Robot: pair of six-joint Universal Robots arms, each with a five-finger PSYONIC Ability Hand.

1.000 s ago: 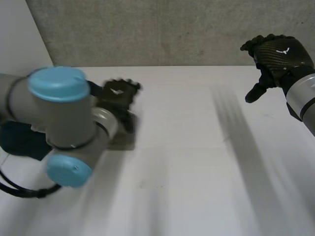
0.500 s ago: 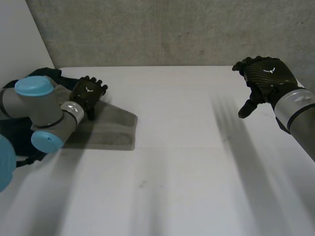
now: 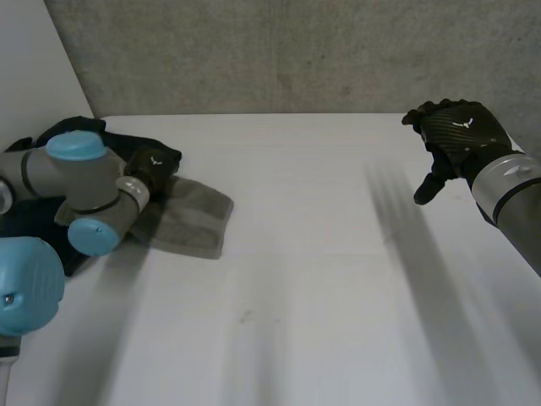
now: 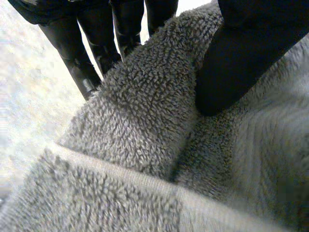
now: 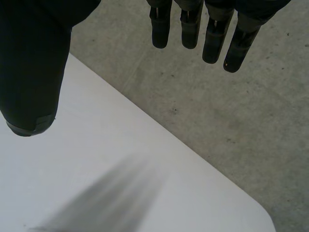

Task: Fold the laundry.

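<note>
A grey terry towel (image 3: 190, 222) lies at the table's left side. My left hand (image 3: 154, 165) sits on the towel's far left part. In the left wrist view its thumb (image 4: 241, 53) and fingers (image 4: 77, 53) squeeze a raised ridge of the towel (image 4: 145, 145) between them. My right hand (image 3: 456, 127) hangs in the air over the table's far right corner, apart from any cloth. Its fingers (image 5: 212, 38) are straight and its thumb (image 5: 34, 63) is spread, with nothing between them.
Dark cloth (image 3: 63, 128) is heaped behind and under the left arm at the table's left edge. The white table (image 3: 321, 279) spreads bare between the towel and the right hand. A grey floor shows beyond the table's far edge (image 5: 159, 135).
The left arm has swung back to the left and lower. Its hand went from open to shut on the towel, which has bunched under it. The right hand barely moved.
</note>
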